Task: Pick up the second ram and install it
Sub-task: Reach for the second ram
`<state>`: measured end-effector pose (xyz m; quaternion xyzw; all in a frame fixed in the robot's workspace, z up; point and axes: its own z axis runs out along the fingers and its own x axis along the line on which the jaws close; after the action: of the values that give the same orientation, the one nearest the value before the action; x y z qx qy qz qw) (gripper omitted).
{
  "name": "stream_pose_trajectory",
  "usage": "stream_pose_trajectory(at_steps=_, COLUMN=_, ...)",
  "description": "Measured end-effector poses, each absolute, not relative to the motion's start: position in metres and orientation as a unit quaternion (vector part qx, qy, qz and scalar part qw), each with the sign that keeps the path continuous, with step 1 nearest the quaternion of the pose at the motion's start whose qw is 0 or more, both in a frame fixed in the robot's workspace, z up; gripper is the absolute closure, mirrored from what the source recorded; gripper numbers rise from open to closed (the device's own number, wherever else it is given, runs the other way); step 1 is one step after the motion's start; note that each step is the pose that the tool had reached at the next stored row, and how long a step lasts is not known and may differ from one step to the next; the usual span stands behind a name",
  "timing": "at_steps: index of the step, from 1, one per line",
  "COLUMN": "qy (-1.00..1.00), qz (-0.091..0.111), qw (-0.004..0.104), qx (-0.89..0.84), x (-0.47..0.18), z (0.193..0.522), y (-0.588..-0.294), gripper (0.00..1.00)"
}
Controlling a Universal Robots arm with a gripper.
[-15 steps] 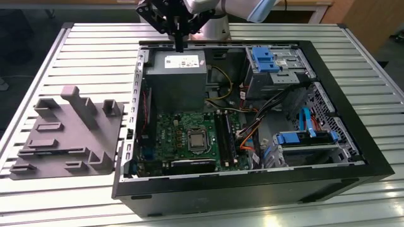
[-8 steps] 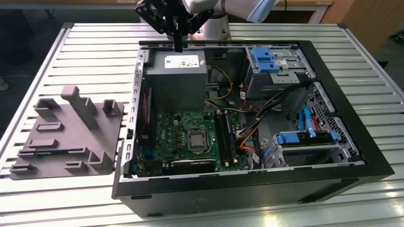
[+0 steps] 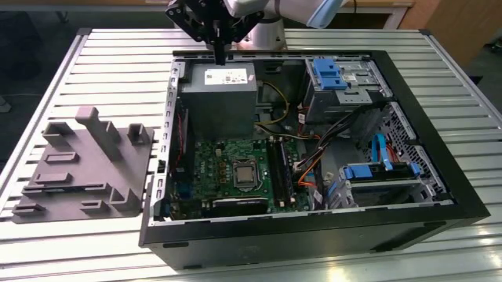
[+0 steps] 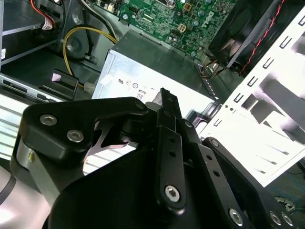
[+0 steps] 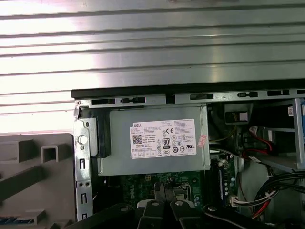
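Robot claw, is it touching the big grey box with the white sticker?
Apart. The second wrist view shows the gripper hanging well above the grey power supply, with open space between them.

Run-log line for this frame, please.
gripper: shut, hovering over power supply | case: open | motherboard: untouched

Cropped, covered
Cuts the arm (image 3: pixel 283 9) at the exterior view's top; buries part of the power supply (image 4: pixel 157 62) behind the gripper (image 4: pixel 166 98) in the second wrist view.
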<state>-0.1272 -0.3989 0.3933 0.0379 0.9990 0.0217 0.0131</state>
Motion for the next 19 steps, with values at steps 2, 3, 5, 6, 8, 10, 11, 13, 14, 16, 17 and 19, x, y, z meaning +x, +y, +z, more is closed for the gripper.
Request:
stream_pose_trajectory(at_steps=2, qy=0.999, qz=0.022, qw=0.013, qx=0.038, x=-0.1279, z=0.3933, y=-0.3989, gripper=0.89)
stream_pose_trajectory(at_steps=3, qy=0.999, qz=0.022, qw=0.013, qx=0.038, x=-0.1283, z=0.3933, y=-0.3989, gripper=0.89)
stream_pose_trajectory(at_steps=5, qy=0.999, qz=0.022, qw=0.013, qx=0.038, x=-0.1291, z=0.3933, y=-0.3989, gripper=0.89)
stream_pose_trajectory(at_steps=6, qy=0.999, qz=0.022, qw=0.013, qx=0.038, x=-0.1294, z=0.3933, y=-0.3989, gripper=0.89)
stream_pose_trajectory(at_steps=8, qy=0.999, qz=0.022, qw=0.013, qx=0.038, x=-0.1304, z=0.3933, y=-0.3989, gripper=0.89)
stream_pose_trajectory(at_steps=10, qy=0.999, qz=0.022, qw=0.013, qx=0.038, x=-0.1313, z=0.3933, y=-0.3989, gripper=0.89)
stream_pose_trajectory(at_steps=11, qy=0.999, qz=0.022, qw=0.013, qx=0.038, x=-0.1317, z=0.3933, y=-0.3989, gripper=0.89)
stream_pose_trajectory(at_steps=13, qy=0.999, qz=0.022, qw=0.013, qx=0.038, x=-0.1327, z=0.3933, y=-0.3989, gripper=0.89)
stream_pose_trajectory(at_steps=14, qy=0.999, qz=0.022, qw=0.013, qx=0.038, x=-0.1332, z=0.3933, y=-0.3989, gripper=0.89)
stream_pose_trajectory(at_steps=16, qy=0.999, qz=0.022, qw=0.013, qx=0.038, x=-0.1342, z=0.3933, y=-0.3989, gripper=0.89)
stream_pose_trajectory(at_steps=17, qy=0.999, qz=0.022, qw=0.013, qx=0.038, x=-0.1347, z=0.3933, y=-0.3989, gripper=0.89)
stream_pose_trajectory(at_steps=19, qy=0.999, qz=0.022, qw=0.013, qx=0.038, x=-0.1356, z=0.3933, y=-0.3989, gripper=0.89)
